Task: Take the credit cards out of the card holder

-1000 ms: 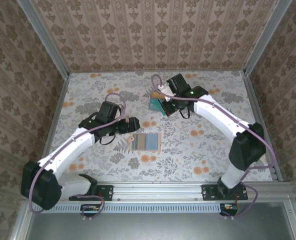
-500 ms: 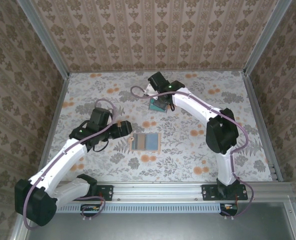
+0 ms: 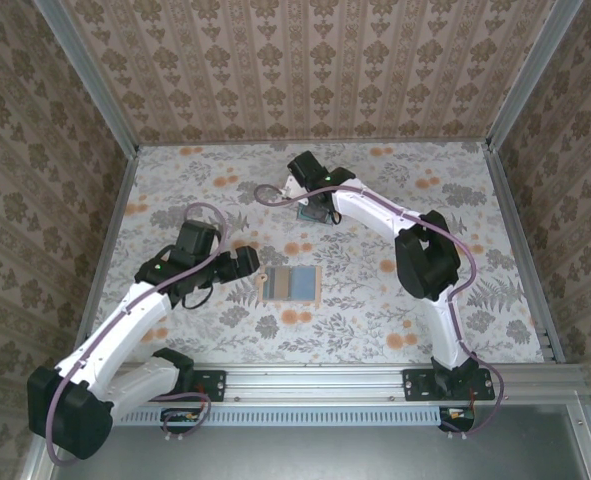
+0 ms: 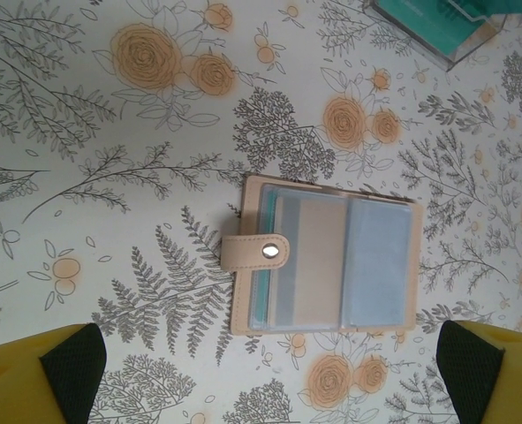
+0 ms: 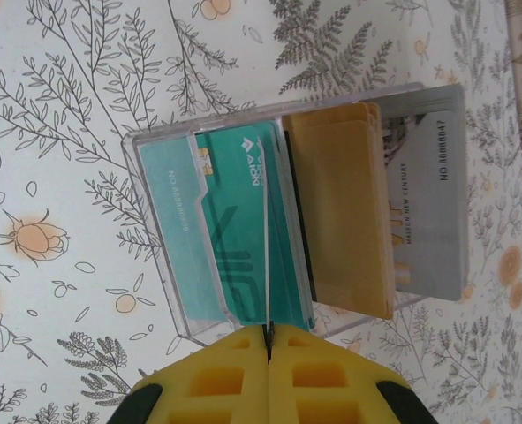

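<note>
Right pincer (image 5: 268,340) pressed together, tips at the near rim of a clear tray (image 5: 155,221) with teal, orange and pale cards (image 5: 234,238) inside; left pincer (image 4: 265,353) spread wide over the open card holder (image 4: 327,256), flat on the flowered table (image 4: 110,177), apart from the tray
</note>
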